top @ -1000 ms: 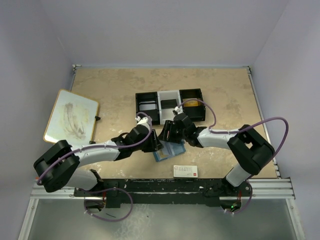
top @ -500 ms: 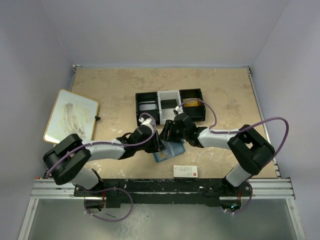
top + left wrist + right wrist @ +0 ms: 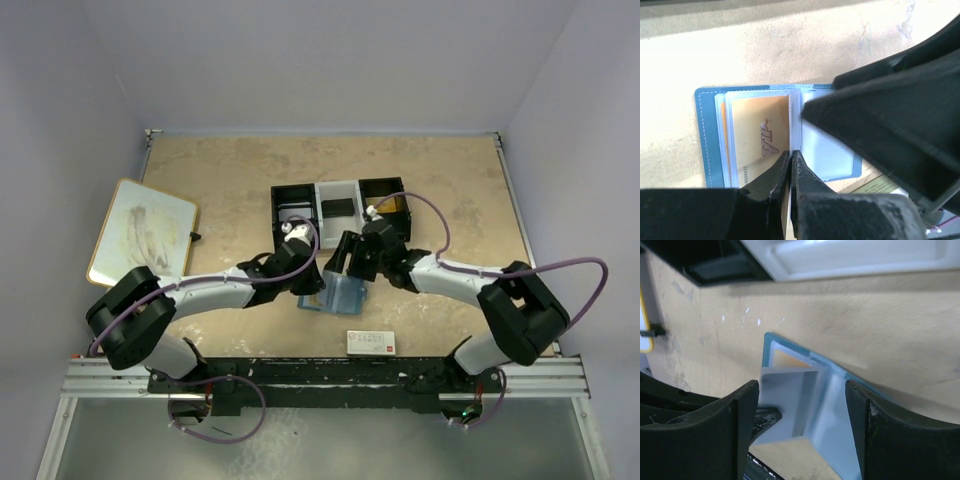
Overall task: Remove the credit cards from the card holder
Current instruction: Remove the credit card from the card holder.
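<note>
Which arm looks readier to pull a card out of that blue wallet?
Left, probably: the left gripper has its jaws closed at the near edge of the open card holder, right beside the gold card. The right gripper has jaws open over it, gripping nothing.

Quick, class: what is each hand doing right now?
Left hand: closed at the wallet's fold; any grip cannot be told.
Right hand: open, holding nothing.

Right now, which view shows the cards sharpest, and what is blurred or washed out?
Left wrist view: the gold card is sharp, its VIP print readable, the fingers dark and soft. Right wrist view: the wallet looks soft, the tray above it glares white. Top view: even light, wallet small.
</note>
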Controlling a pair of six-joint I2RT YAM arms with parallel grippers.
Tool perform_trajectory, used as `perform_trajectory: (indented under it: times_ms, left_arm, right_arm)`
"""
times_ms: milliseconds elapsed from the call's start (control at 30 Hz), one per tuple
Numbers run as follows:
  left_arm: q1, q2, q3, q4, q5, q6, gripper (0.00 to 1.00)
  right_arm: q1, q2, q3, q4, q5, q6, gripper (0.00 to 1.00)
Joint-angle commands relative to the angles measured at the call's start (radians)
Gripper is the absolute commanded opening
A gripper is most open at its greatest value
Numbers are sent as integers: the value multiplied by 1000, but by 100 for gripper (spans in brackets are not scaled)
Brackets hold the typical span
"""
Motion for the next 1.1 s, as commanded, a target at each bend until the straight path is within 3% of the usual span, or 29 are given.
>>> perform_trajectory:
  times_ms: [0, 233, 300, 367, 533, 667, 833, 933, 1067]
  left_arm:
    - [-1, -10, 80, -109, -69, 86, 0]
    - [-1, 50, 181, -217, -57, 160, 2]
    - [-2, 56, 192, -217, -47, 162, 6]
    - [-5, 58, 196, -208, -33, 163, 13]
    - [-12, 75, 184, -117, 65, 142, 40]
    - [-15, 128, 182, -33, 208, 111, 47]
    - [-23, 140, 190, -2, 260, 82, 50]
    - [-24, 124, 226, -90, 204, 109, 51]
    - [-13, 38, 379, -380, 41, 172, 53]
  right_arm:
    - [-79, -93, 13, -88, 58, -47, 73]
    - [-98, -242, -2, -119, 150, -53, 76]
    - [-99, -307, -35, -105, 205, -24, 84]
    - [-99, -371, -66, -127, 276, 53, 99]
    - [-101, -472, -117, -130, 324, 101, 100]
    - [-104, -493, -152, -79, 292, 127, 100]
    - [-104, -500, -165, -70, 276, 151, 100]
    - [-103, -513, -160, -91, 249, 154, 100]
    - [-103, -534, -98, -180, 155, 154, 95]
